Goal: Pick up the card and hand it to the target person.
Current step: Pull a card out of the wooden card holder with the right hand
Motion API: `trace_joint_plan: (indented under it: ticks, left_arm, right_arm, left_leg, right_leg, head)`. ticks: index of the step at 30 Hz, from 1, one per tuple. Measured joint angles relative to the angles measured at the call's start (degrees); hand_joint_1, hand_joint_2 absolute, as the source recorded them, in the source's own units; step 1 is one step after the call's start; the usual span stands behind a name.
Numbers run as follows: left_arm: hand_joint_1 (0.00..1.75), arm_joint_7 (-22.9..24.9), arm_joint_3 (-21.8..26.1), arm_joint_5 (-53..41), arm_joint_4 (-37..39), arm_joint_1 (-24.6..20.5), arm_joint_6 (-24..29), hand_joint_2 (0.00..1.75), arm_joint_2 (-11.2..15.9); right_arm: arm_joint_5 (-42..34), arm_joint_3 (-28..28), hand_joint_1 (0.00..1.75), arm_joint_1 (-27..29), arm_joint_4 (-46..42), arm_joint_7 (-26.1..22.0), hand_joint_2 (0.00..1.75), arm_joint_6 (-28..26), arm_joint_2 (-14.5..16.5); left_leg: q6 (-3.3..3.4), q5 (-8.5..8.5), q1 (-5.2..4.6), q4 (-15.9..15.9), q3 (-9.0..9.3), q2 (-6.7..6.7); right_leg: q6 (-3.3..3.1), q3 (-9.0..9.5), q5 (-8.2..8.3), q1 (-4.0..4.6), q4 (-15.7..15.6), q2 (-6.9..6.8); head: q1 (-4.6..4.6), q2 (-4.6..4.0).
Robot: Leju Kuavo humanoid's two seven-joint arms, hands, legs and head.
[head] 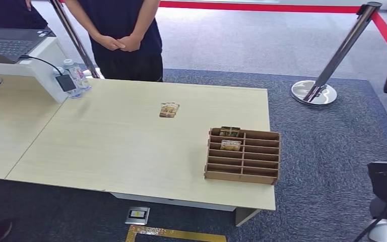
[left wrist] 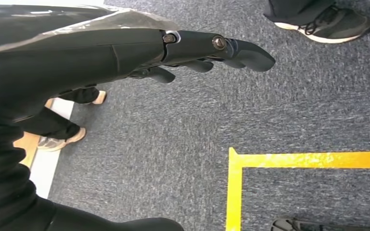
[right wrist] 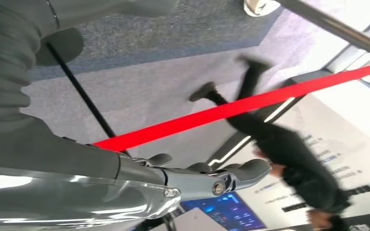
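Progress: nothing of the task looks done; the pick-up and the hand-over are both still to come, as far as the pictures show.
Left hand: the left hand (left wrist: pixel 207 50) hangs over grey carpet with a yellow floor line; its dark fingers are stretched out and apart, with nothing in them.
Laptop and bottles: at ten o'clock of the table (head: pixel 106 146), a grey laptop (head: pixel 7 43) sits on a white raised shelf, with clear plastic water bottles (head: pixel 78 75) beside it.
Person: at twelve o'clock, beyond the far edge, a person (head: pixel 123 38) in dark clothes stands with hands clasped in front, likely the one to receive the card.
Card: the card (head: pixel 169 109) lies flat on the pale wood-grain top, past its centre towards one o'clock; it is small, rectangular and printed in brownish tones, and nothing touches it.
Rack: at four o'clock, a brown cardboard rack (head: pixel 242 156) of slotted compartments holds two more cards in its far-left slots.
Barrier: at two o'clock, a shiny metal post (head: pixel 332 63) on a round base carries a red belt.
Right hand: the right hand (right wrist: pixel 212 178) is grey and smooth, its fingers extended and slightly apart, empty, and away from the table.
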Motion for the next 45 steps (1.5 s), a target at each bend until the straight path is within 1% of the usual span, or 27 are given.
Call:
trace_joint_plan:
  ticks: [4,8,13,17,23,32,37,45]
  left_arm:
    - [0.00,0.02,-0.02,-0.01,0.00,-0.01,-0.19,1.75,0.01]
    - [0.00,0.15,-0.02,0.02,0.00,-0.02,-0.27,1.75,0.01]
    - [0.00,0.26,-0.02,0.17,0.00,-0.04,-0.25,1.75,0.01]
    - [0.00,0.14,-0.07,-0.02,0.00,-0.04,-0.29,1.75,0.01]
    - [0.00,0.81,-0.28,-0.46,0.00,-0.10,-0.42,1.75,0.01]
    - [0.00,1.38,-0.28,-0.24,0.00,-0.15,-0.25,1.75,-0.01]
    - [0.00,1.76,-0.28,-0.42,0.00,-0.18,-0.25,1.75,-0.01]
    - [0.00,1.92,-0.29,-0.40,0.00,-0.19,-0.22,1.75,-0.02]
  right_arm:
    - [0.06,2.76,0.00,2.61,-6.91,1.18,1.75,3.42,0.21]
    - [2.30,6.49,0.00,3.99,-11.12,2.71,1.75,6.56,0.26]
    - [5.97,11.38,0.01,4.38,-12.93,5.35,1.75,8.15,0.11]
    - [9.15,15.20,0.05,4.38,-12.90,8.24,1.75,8.62,-0.14]
    - [13.86,22.29,0.10,2.78,-10.58,12.05,1.75,10.47,0.45]
    - [16.71,31.65,0.28,-4.97,-2.32,16.19,1.75,12.45,2.84]
    - [17.97,34.87,0.34,-7.73,0.50,17.60,1.75,13.25,4.39]
    - [18.65,37.83,0.43,-10.46,3.92,18.95,1.75,13.74,5.74]
  left_leg:
    - [0.00,0.00,0.00,0.00,0.00,0.00]
    - [0.00,0.01,0.00,0.00,0.01,0.01]
    - [0.00,0.01,0.00,0.00,0.01,0.02]
    - [0.00,0.01,0.00,0.00,0.00,0.02]
    - [-0.03,0.03,0.02,-0.01,-0.01,0.02]
    - [-0.06,0.12,0.02,-0.01,0.00,0.05]
    - [-0.06,0.13,0.02,-0.01,-0.02,0.05]
    - [-0.06,0.13,0.02,-0.01,-0.03,0.04]
  right_leg:
    - [0.00,0.01,0.00,0.00,0.00,0.00]
    - [0.00,0.00,0.00,0.00,0.00,0.00]
    - [0.00,0.01,0.01,0.00,0.00,0.00]
    - [0.00,0.01,0.01,0.00,0.01,0.00]
    - [-0.02,0.02,0.01,0.02,0.02,0.00]
    - [-0.04,0.01,0.09,0.03,0.03,0.00]
    - [-0.05,0.00,0.09,0.03,0.03,0.00]
    - [-0.05,-0.01,0.09,0.03,0.03,0.00]
  head:
    - [0.00,0.00]
    - [-0.01,0.00]
    - [0.00,0.00]
    - [-0.01,0.00]
    - [-0.01,0.00]
    - [0.00,0.00]
    - [-0.01,0.00]
    - [0.00,0.00]
